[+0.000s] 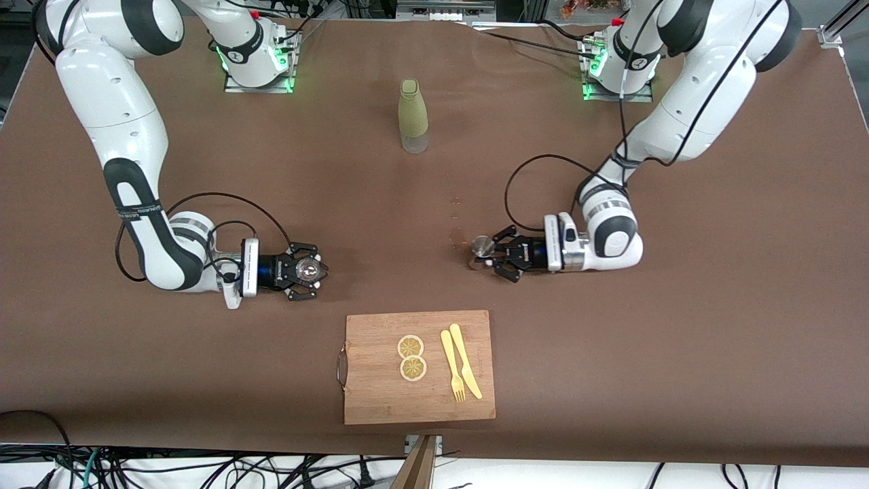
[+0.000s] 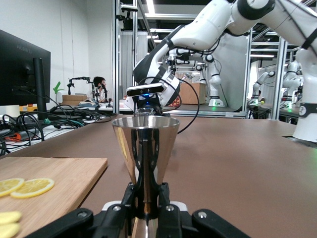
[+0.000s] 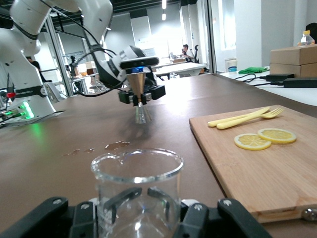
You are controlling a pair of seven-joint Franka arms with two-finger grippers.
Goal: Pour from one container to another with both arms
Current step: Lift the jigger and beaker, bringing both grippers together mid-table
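My left gripper (image 1: 490, 257) lies low over the brown table (image 1: 611, 353), shut on the narrow waist of an upright steel jigger (image 1: 483, 246). In the left wrist view the jigger's cone (image 2: 145, 144) rises straight out of the left gripper (image 2: 147, 198). My right gripper (image 1: 309, 272) is also low, toward the right arm's end of the table, and is shut on a clear glass beaker (image 1: 309, 268). The beaker (image 3: 136, 183) stands upright between the fingers of the right gripper (image 3: 138, 218), and I cannot tell whether it holds any liquid. Each wrist view shows the other arm's gripper farther off.
An olive-green bottle (image 1: 413, 115) stands between the two arm bases. A wooden cutting board (image 1: 380, 401) lies nearer the front camera with two lemon slices (image 1: 411, 356) and a yellow fork and knife (image 1: 460, 370). Small wet spots (image 1: 456, 234) mark the table beside the jigger.
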